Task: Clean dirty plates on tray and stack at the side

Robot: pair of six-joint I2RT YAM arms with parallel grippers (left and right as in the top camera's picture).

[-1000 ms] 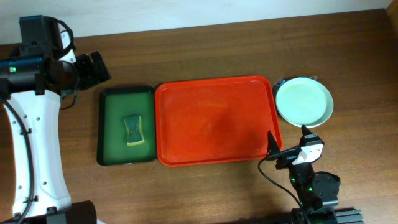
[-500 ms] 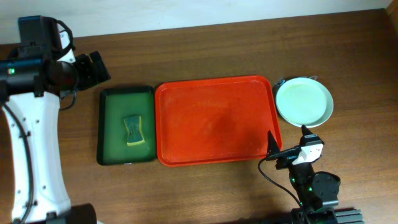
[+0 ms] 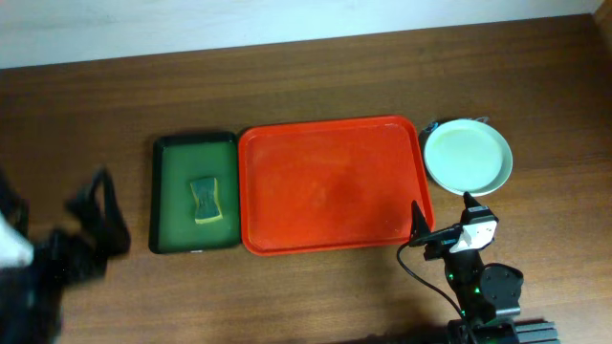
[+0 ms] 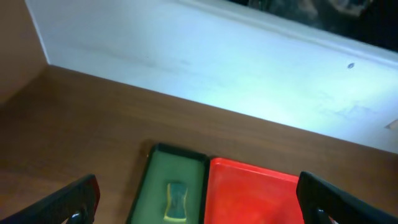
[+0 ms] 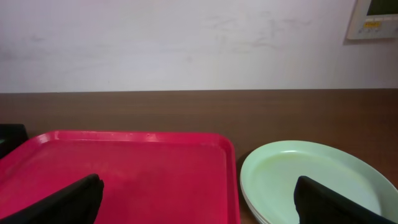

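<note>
The red tray [image 3: 330,186] lies mid-table with nothing on it; it also shows in the left wrist view [image 4: 255,196] and the right wrist view [image 5: 124,174]. The pale mint plates [image 3: 467,156] sit stacked on the table right of the tray, also in the right wrist view [image 5: 311,180]. My right gripper [image 3: 443,222] rests open and empty near the front edge, facing the tray's right rim and the plates. My left gripper [image 3: 96,225] is open and empty, blurred, high over the left of the table, left of the green tray.
A dark green tray [image 3: 195,191] with a sponge [image 3: 205,199] lies against the red tray's left side; it also shows in the left wrist view [image 4: 174,193]. A white wall [image 5: 186,43] runs along the table's far edge.
My left arm has swung from the back left corner to the front left of the table and is blurred. The right arm, trays and plates have not moved.
</note>
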